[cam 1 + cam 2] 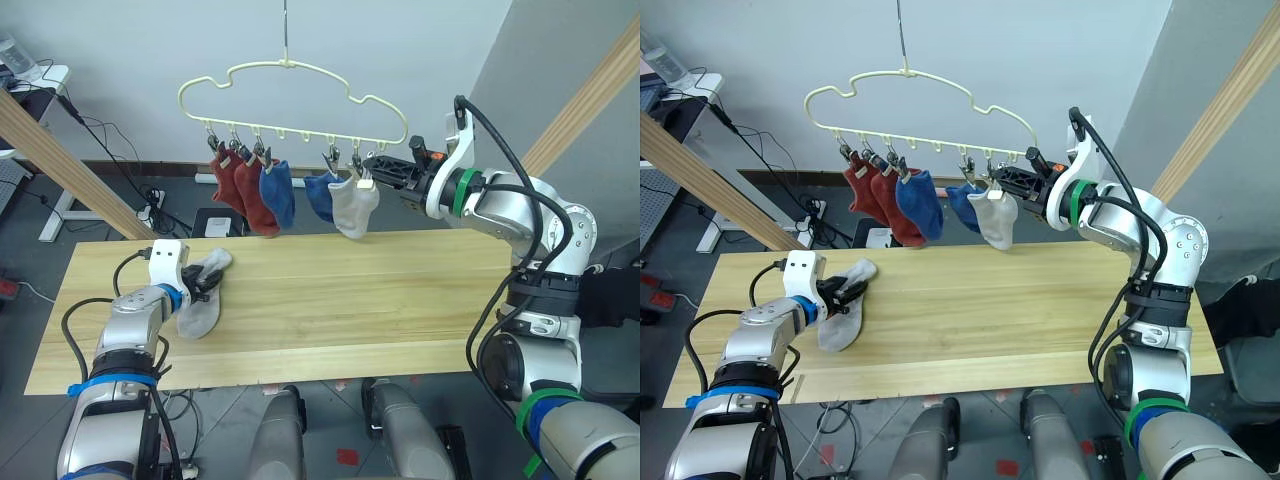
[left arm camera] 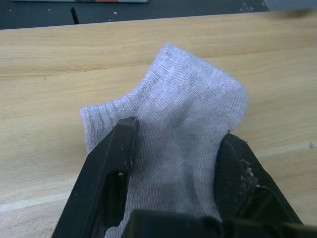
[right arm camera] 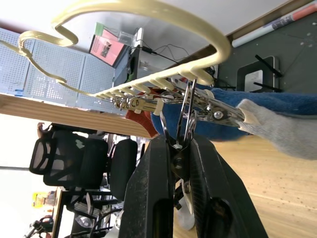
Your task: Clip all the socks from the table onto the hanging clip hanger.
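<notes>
The pale-yellow clip hanger (image 1: 290,66) hangs above the table's far edge. Clipped to it, from left, are two rust red socks (image 1: 245,190), two blue socks (image 1: 278,192) and a light grey sock (image 1: 355,208). My right gripper (image 1: 375,168) is raised beside the grey sock and shut on the hanger's rightmost metal clip (image 3: 185,119). Another light grey sock (image 1: 200,305) lies at the left of the table (image 1: 350,300). My left gripper (image 2: 176,148) is low over it and open, with one finger on each side of the fabric.
Slanted wooden poles stand at the left (image 1: 60,160) and right (image 1: 590,100) of the table. On the floor behind are cables and a black base (image 1: 215,222). A white desk (image 1: 40,80) stands at the far left.
</notes>
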Controlling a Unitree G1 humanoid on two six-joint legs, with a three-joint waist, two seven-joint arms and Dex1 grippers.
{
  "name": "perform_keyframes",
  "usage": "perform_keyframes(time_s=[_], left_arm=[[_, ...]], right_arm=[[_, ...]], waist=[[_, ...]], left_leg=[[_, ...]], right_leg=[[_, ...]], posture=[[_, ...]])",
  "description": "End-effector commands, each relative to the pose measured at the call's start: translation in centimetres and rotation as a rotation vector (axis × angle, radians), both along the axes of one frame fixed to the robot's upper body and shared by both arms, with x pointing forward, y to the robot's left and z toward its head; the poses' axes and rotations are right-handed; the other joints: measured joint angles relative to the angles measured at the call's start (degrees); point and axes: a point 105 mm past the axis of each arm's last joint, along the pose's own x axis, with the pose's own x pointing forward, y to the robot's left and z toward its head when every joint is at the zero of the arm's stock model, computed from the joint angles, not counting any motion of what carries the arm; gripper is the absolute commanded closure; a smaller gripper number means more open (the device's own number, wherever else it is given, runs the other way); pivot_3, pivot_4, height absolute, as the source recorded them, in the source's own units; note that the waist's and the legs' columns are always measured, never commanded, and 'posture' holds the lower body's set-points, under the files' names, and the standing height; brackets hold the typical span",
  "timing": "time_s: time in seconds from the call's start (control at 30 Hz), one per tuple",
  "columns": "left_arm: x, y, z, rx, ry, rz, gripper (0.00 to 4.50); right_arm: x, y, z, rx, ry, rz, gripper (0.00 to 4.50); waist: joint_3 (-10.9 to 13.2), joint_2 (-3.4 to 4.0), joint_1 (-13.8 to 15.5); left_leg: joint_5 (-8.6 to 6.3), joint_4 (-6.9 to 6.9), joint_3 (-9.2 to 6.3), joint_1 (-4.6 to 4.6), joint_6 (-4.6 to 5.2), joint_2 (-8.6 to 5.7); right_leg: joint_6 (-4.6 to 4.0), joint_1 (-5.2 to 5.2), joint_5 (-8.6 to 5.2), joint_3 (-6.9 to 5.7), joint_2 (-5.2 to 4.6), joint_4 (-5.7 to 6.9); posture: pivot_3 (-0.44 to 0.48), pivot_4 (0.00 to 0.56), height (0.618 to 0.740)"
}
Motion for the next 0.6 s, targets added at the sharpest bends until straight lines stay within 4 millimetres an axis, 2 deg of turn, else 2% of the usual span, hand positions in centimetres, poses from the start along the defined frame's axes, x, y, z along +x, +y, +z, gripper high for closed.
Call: perform_keyframes(time_s=[0.03, 0.13, 0.2, 0.3, 0.37, 0.4, 0.53, 0.6], left_arm=[[-0.6, -0.7, -0.3, 0.004, 0.022, -0.053, 2.59], [-0.6, -1.7, 0.9, 0.002, -0.012, -0.106, 2.82], [-0.6, -3.2, 2.3, -0.004, -0.061, -0.178, 3.14], [-1.1, -5.4, 4.2, 0.004, -0.118, -0.280, 3.88], [-1.4, -5.9, 4.6, 0.012, -0.129, -0.301, 4.48], [-1.5, -6.4, 5.0, 0.002, -0.138, -0.319, 4.48], [-3.8, -11.5, 8.2, -0.044, -0.242, -0.559, 4.48], [-4.6, -12.9, 9.2, -0.069, -0.268, -0.615, 4.48]], right_arm=[[-0.6, 0.3, 0.9, 0.035, -0.029, 0.029, 4.38], [-0.5, 0.3, 0.9, 0.032, -0.027, 0.028, 4.38], [-0.4, 0.2, 0.9, 0.030, -0.026, 0.028, 4.38], [-0.3, 0.2, 0.9, 0.031, -0.023, 0.025, 4.38], [-0.2, 0.2, 1.0, 0.030, -0.022, 0.024, 4.38], [-0.2, 0.2, 1.0, 0.029, -0.023, 0.025, 4.38], [0.0, 0.1, 0.9, 0.023, -0.021, 0.025, 4.38], [0.0, 0.1, 0.8, 0.021, -0.020, 0.024, 4.38]], waist=[[0.00, 0.00, 0.01], [0.01, -0.01, 0.01], [0.02, -0.02, 0.02], [0.06, -0.03, 0.09], [0.07, -0.04, 0.10], [0.07, -0.03, 0.09], [0.09, -0.03, 0.10], [0.16, -0.06, 0.12]], left_leg=[[0.00, 0.00, -0.01, 0.00, 0.00, 0.00], [0.00, 0.00, -0.02, -0.01, 0.00, 0.01], [0.00, -0.01, -0.02, -0.03, 0.00, 0.02], [0.00, -0.02, -0.04, -0.08, 0.00, 0.04], [0.00, -0.02, -0.07, -0.09, 0.00, 0.03], [0.00, -0.02, -0.07, -0.09, 0.00, 0.03], [-0.01, -0.03, -0.04, -0.09, 0.00, 0.03], [-0.01, -0.03, -0.05, -0.11, 0.00, 0.02]], right_leg=[[0.00, 0.00, 0.00, 0.00, 0.00, 0.00], [0.00, 0.00, 0.00, 0.00, 0.00, -0.01], [0.00, -0.01, 0.00, 0.00, 0.00, -0.04], [0.00, -0.03, 0.00, 0.02, 0.00, -0.08], [0.00, -0.02, 0.00, 0.02, 0.00, -0.10], [0.00, -0.02, 0.00, 0.03, 0.00, -0.09], [0.00, -0.02, 0.00, 0.03, -0.01, -0.12], [0.00, -0.03, 0.00, 0.04, -0.01, -0.15]], posture=[[-0.019, 0.355, 0.740], [-0.019, 0.355, 0.740], [-0.018, 0.357, 0.740], [-0.018, 0.357, 0.740], [-0.018, 0.357, 0.740], [-0.016, 0.357, 0.740], [-0.013, 0.356, 0.740], [-0.014, 0.355, 0.740]])
